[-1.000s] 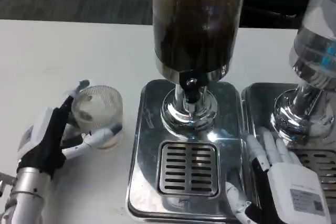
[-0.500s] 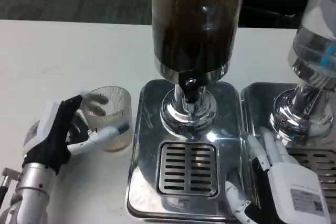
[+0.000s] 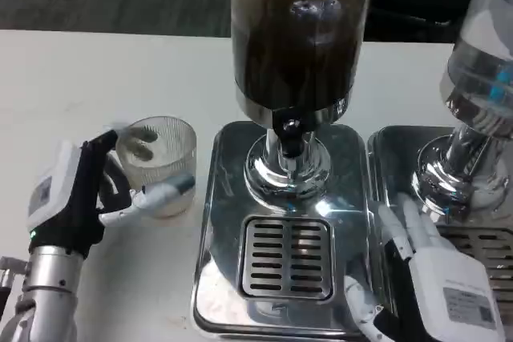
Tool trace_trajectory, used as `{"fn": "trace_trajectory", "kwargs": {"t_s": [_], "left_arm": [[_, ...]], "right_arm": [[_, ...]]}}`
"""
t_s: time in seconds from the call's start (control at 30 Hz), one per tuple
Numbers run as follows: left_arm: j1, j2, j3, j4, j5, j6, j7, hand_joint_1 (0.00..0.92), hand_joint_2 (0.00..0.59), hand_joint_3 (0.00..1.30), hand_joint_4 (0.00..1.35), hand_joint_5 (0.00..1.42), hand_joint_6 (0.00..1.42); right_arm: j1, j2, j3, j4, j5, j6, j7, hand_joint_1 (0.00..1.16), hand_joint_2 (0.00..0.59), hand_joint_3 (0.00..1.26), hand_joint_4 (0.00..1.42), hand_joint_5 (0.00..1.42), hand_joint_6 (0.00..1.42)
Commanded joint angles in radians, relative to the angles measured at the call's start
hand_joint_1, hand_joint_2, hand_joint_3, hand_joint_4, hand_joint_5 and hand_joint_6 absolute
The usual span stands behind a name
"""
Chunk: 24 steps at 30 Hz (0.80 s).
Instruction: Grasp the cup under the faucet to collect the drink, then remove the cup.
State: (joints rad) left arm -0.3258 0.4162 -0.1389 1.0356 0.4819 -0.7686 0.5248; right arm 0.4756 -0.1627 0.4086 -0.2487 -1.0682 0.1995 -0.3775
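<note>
Head view: my left hand (image 3: 76,202) has the cup (image 3: 158,164) wrapped, one finger curled across its near side, others round the far rim, so I call that a firm hold on it. The cup sits just ahead of the hand on the white worktop (image 3: 96,78), beside the left edge of the steel drip tray (image 3: 212,230), not on it. It stands upright, mouth up, long axis vertical, perhaps a touch tilted; I can't be sure. It looks empty, clear ribbed wall.

I judge we're at the carry step: cup grasped, not yet under the faucet (image 3: 290,135). The faucet hangs off to the hand's right, below the dark drink tank (image 3: 298,38), over the grate (image 3: 288,255).

Next move, as I read it: lift slightly to clear the tray lip, slide right, set the cup mouth-up under the spout, keeping it level.

My right hand (image 3: 437,274) rests at the tray's right edge, fingers stretched forward and holding nothing, near the second dispenser (image 3: 473,118). It's well apart from the cup.
</note>
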Motion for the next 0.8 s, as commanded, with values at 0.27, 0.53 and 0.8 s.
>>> {"fn": "trace_trajectory", "kwargs": {"t_s": [0.27,0.53,0.8], "left_arm": [[0.035,-0.004,-0.05,-0.101,0.05,-0.068,0.012,0.557,0.046,0.73,0.85,1.03,1.21],[0.06,-0.023,-0.102,-0.165,0.092,-0.092,0.0,0.562,0.044,0.74,0.85,1.03,1.22],[0.013,-0.08,-0.165,-0.126,0.116,-0.077,-0.027,0.563,0.038,0.75,0.85,1.03,1.23]], "right_arm": [[0.002,0.0,-0.009,-0.02,0.003,0.002,-0.02,0.19,0.477,0.11,0.0,0.06,0.17],[0.022,-0.01,-0.019,-0.062,-0.02,0.009,-0.022,0.21,0.475,0.11,0.0,0.03,0.18],[0.064,0.011,-0.027,-0.087,-0.027,0.031,-0.042,0.22,0.481,0.11,0.0,0.03,0.18]]}}
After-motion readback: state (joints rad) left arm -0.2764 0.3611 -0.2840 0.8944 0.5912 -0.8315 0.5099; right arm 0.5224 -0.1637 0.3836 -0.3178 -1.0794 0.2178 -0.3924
